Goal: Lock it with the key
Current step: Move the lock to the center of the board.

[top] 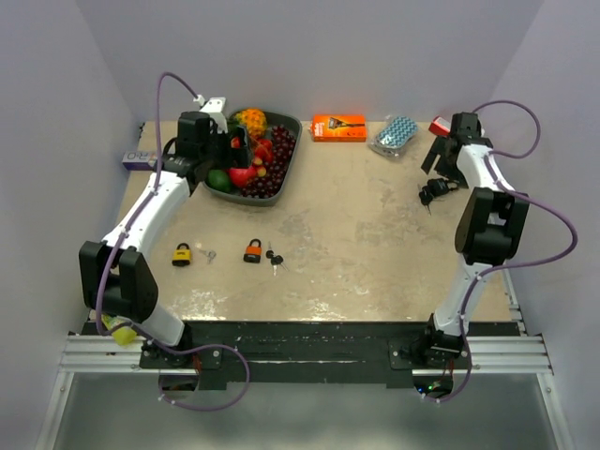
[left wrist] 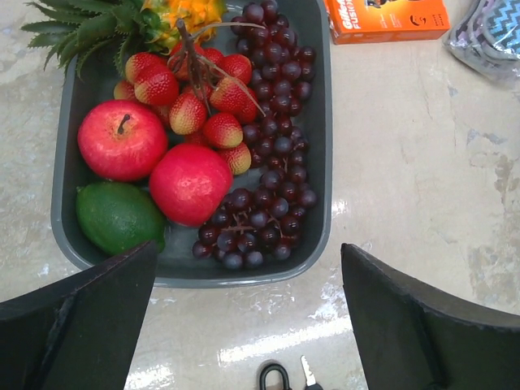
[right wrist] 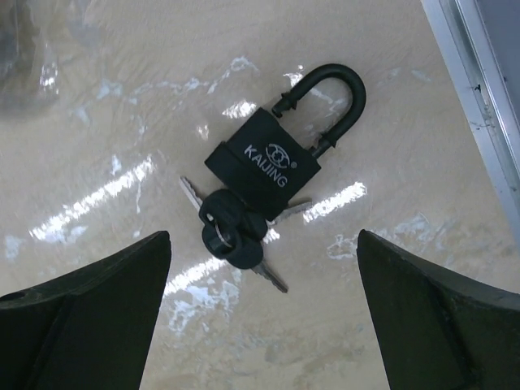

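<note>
Currently the right gripper (right wrist: 262, 236) hangs over the black padlock (right wrist: 262, 162), which lies flat on the table (top: 375, 244) near its far right corner. Its two fingers (right wrist: 89, 309) stand spread wide to either side of the lock and hold nothing. The lock's shackle (right wrist: 333, 85) looks open: one leg enters the body, while the other end sits clear of it. A bunch of keys (right wrist: 231, 231) lies against the lower edge of the body; whether one is seated in the keyway cannot be told. The left gripper (left wrist: 248, 246) is on the far left side, poised above the near end of a grey tray (left wrist: 315, 73), jaws fully parted and empty. The tray holds two red apples (left wrist: 122, 140), a lime (left wrist: 119, 216), strawberries (left wrist: 203, 110), dark grapes (left wrist: 276, 162) and a pineapple (left wrist: 162, 16). Nearer the arm bases, left of centre, a yellow padlock (top: 182, 254) lies with a key (top: 209, 255) just beside it, and an orange padlock (top: 253, 250) lies with its own keys (top: 273, 259) to its right. Along the far edge rest an orange box (top: 338, 127) and a blue patterned pouch (top: 394, 134).
</note>
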Robot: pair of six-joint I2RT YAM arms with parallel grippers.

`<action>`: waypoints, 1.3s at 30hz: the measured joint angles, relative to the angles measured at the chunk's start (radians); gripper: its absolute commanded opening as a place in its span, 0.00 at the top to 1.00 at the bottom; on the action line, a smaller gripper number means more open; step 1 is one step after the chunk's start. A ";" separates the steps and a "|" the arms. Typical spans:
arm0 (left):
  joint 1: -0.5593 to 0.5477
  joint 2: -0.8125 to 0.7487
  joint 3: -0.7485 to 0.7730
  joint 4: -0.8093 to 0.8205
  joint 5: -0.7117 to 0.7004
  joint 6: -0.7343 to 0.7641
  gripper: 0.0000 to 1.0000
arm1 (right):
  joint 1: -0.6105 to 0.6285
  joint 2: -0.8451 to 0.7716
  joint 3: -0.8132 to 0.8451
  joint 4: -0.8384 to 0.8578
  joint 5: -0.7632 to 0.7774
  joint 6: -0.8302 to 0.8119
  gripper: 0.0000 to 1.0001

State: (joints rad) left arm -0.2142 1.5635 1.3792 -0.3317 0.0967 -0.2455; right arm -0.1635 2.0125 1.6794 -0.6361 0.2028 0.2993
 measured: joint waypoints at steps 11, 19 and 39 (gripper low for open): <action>0.006 0.031 0.064 -0.064 -0.008 0.001 0.02 | -0.002 0.209 0.232 -0.064 0.065 0.159 0.01; 0.007 0.048 0.085 -0.077 -0.020 0.002 0.02 | -0.002 0.297 0.300 -0.122 0.077 0.198 0.01; 0.034 0.089 0.109 -0.106 -0.023 -0.006 0.04 | -0.016 0.325 0.274 -0.095 0.042 0.191 0.58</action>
State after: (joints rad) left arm -0.1802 1.6527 1.4887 -0.4377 0.0738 -0.2512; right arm -0.1791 2.3371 1.9530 -0.7315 0.2447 0.4900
